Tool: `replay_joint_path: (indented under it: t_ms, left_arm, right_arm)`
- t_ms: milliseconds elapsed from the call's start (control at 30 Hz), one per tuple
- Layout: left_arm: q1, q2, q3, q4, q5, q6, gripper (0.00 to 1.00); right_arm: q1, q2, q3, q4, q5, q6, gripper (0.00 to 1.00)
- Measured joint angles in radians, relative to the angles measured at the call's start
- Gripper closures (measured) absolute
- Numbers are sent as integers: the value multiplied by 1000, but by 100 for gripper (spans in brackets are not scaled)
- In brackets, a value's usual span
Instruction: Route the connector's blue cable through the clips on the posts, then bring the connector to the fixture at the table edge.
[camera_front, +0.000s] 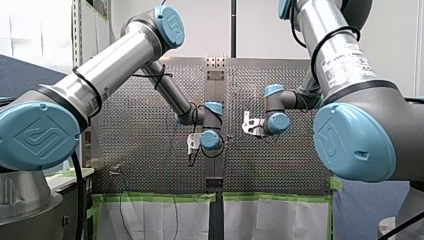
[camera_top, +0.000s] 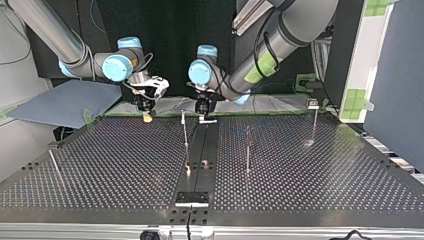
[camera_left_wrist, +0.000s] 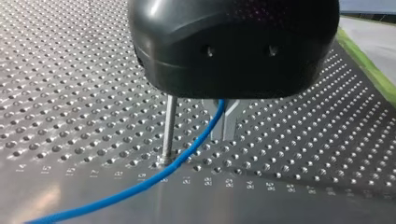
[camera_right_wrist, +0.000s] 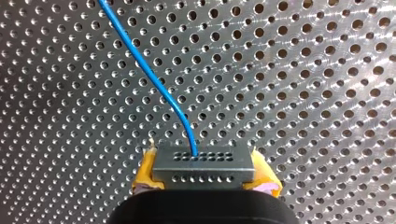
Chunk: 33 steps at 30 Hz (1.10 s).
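Observation:
In the right wrist view my right gripper (camera_right_wrist: 205, 176) is shut, its yellow pads (camera_right_wrist: 145, 171) clamping a grey connector (camera_right_wrist: 204, 164) with rows of small holes. The blue cable (camera_right_wrist: 144, 70) leaves the connector's face and runs ahead over the perforated plate. The left wrist view has my left gripper (camera_left_wrist: 224, 125) shut on the blue cable (camera_left_wrist: 140, 187), right beside a thin metal post (camera_left_wrist: 169, 126). Seen in the top view, my right gripper (camera_top: 146, 114) and my left gripper (camera_top: 205, 114) hang low over the table's far edge. A post (camera_top: 185, 132) stands between them.
More posts rise from the table (camera_top: 310, 185): one right of the middle (camera_top: 247, 152), one with a clip at the far right (camera_top: 314, 122), and a leaning one at the left (camera_top: 54, 164). A black fixture plate (camera_top: 191, 198) sits at the near edge on the centre rail.

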Motion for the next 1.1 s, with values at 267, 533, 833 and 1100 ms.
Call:
replay_joint_path:
  t_ms: [267,533,833,1100]
  left_arm:
    - [14,-1,21,-10,12,1,100]
    - [28,-1,41,-32,27,9,100]
    - [39,-40,73,-67,42,11,100]
    - [50,-54,111,-99,45,13,100]
  right_arm:
    - [-2,3,-2,-11,1,6,100]
    - [-8,26,-15,-17,-3,14,100]
    - [-16,43,-38,-20,-18,36,100]
    - [-31,44,-51,-15,-23,39,100]
